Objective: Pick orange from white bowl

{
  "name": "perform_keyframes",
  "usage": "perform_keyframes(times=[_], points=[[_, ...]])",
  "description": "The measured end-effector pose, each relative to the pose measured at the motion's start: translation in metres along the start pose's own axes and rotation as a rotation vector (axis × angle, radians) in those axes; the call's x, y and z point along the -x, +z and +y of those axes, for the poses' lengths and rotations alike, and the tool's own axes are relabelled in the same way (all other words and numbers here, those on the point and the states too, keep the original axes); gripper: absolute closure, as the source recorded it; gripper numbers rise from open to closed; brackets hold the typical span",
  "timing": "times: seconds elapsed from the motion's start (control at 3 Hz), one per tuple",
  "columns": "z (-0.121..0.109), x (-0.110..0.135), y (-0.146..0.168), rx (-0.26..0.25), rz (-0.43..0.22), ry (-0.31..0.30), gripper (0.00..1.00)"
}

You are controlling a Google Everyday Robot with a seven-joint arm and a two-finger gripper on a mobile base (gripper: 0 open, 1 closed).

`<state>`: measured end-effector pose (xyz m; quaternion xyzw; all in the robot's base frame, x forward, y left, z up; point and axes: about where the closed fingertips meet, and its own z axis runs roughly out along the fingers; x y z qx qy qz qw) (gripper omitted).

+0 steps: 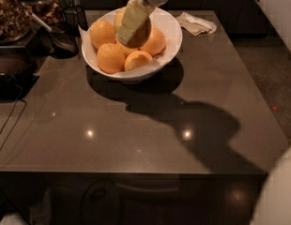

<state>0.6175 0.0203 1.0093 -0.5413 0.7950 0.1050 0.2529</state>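
Observation:
The white bowl (170, 41) stands at the back middle of the dark table and holds several orange fruits. A paler, larger orange (118, 18) is held in my gripper. Smaller, deeper-orange fruits lie at the left (102, 33), front (110, 57) and right (155, 42). My gripper (131, 27), pale yellow under a white wrist, reaches down from above to just over the bowl. Its tip sits above the other fruits, gripping the paler orange.
A crumpled napkin (197, 23) lies right of the bowl. Dark containers and a scoop (63, 36) crowd the back left, with a jar of brown food (11, 13). A cable (7, 125) runs along the left. Part of my white body (277, 196) fills the bottom right corner.

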Motion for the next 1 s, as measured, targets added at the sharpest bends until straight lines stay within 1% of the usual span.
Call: perform_keyframes(times=[0.33, 0.67, 1.0], points=[[0.035, -0.015, -0.018, -0.005, -0.032, 0.046, 1.00], [0.069, -0.030, -0.033, -0.020, -0.069, 0.086, 1.00], [0.099, -0.043, -0.046, -0.038, -0.087, 0.114, 1.00]])
